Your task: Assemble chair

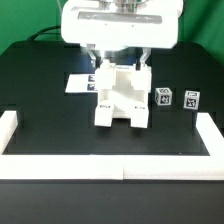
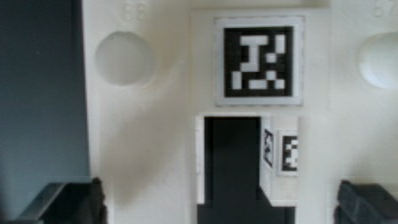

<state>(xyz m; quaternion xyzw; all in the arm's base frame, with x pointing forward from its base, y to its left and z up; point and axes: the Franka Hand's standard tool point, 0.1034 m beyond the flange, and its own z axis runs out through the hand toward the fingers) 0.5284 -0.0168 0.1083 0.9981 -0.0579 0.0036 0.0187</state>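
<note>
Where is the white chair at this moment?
The chair stands on the table under the gripper; the marker board lies toward the exterior view's left.

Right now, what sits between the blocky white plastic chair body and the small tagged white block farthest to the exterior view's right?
Another small tagged white block, standing on the black table apart from both; the exterior view shows it.

The black worktop [image 1: 40, 105] has a white rail [image 1: 110, 167] along its 6 o'clock edge. At 12 o'clock stands a green wall [image 1: 200, 20].
</note>
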